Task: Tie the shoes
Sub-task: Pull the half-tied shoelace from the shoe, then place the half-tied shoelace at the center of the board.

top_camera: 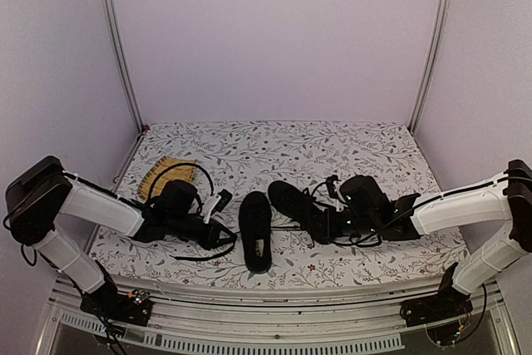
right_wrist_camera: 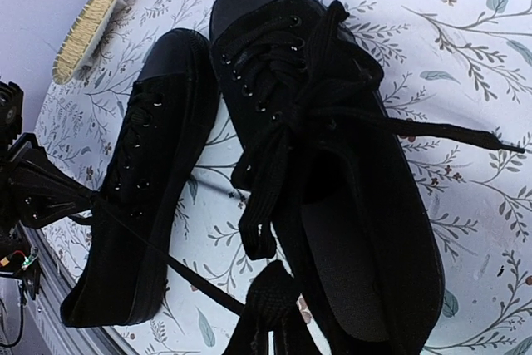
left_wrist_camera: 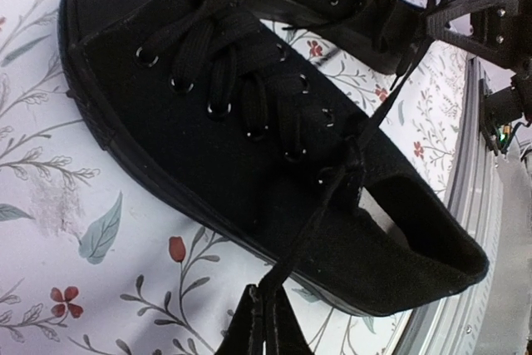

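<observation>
Two black shoes lie side by side mid-table, the left shoe (top_camera: 255,230) (left_wrist_camera: 249,147) (right_wrist_camera: 145,197) and the right shoe (top_camera: 298,205) (right_wrist_camera: 332,147). My left gripper (top_camera: 223,205) (left_wrist_camera: 264,301) sits just left of the left shoe, shut on a thin black lace (left_wrist_camera: 312,222) that runs taut from that shoe's top eyelets. My right gripper (top_camera: 326,220) (right_wrist_camera: 281,322) is by the right shoe's heel, shut on a black lace (right_wrist_camera: 174,268) stretched across from the left shoe. The right shoe's laces (right_wrist_camera: 274,135) lie in loose loops over its tongue.
A yellow woven mat (top_camera: 169,174) (right_wrist_camera: 87,16) lies at the back left behind my left arm. The metal rail (top_camera: 266,322) at the table's near edge runs close to the shoes' heels. A floral cloth (top_camera: 274,143) covers the table.
</observation>
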`<state>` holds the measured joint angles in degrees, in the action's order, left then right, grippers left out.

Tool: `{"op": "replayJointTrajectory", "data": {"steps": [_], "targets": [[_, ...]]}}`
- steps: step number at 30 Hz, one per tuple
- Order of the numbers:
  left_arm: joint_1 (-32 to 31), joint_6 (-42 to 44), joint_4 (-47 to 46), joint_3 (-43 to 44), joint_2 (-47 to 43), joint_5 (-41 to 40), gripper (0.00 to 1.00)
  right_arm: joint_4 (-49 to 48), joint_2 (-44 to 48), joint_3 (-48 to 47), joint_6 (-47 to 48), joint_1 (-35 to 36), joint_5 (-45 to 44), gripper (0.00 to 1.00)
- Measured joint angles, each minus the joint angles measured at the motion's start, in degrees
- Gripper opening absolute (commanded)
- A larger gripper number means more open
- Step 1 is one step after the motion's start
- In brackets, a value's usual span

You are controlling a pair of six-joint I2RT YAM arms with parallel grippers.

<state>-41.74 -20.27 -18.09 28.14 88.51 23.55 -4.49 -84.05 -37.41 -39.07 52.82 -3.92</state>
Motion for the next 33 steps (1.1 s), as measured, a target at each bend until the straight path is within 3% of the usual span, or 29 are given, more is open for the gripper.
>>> {"op": "replayJointTrajectory", "data": {"steps": [11,19,24,27,29,31,33], "targets": [[0.00,-0.24,2.56,6.12,-6.45,3.34,0.00,-0.90,0.74,-9.18,4.74,-1.62,4.94,0.02],[-0.13,0.13,3.13,6.95,-6.49,3.80,0.00,-6.16,-20.46,-30.64,9.77,-5.46,19.63,0.02],[-0.35,-0.11,2.60,6.84,-6.47,3.32,0.00,-6.43,-36.17,-48.48,11.13,-5.16,31.12,0.02],[-0.61,-0.46,2.40,6.75,-6.47,2.91,0.00,-5.35,-41.29,-53.44,11.98,-3.85,35.54,0.04],[-0.74,-0.68,2.12,6.56,-6.47,2.75,0.00,-4.48,-42.45,-53.83,12.63,-2.43,37.44,0.16],[-0.90,-0.81,1.90,6.51,-6.47,2.75,0.00,-3.43,-42.75,-53.81,13.00,-1.14,38.62,0.38],[-1.03,-0.87,1.49,6.51,-6.47,2.73,0.00,-3.13,-42.62,-53.29,13.79,-0.22,39.19,0.50]]}}
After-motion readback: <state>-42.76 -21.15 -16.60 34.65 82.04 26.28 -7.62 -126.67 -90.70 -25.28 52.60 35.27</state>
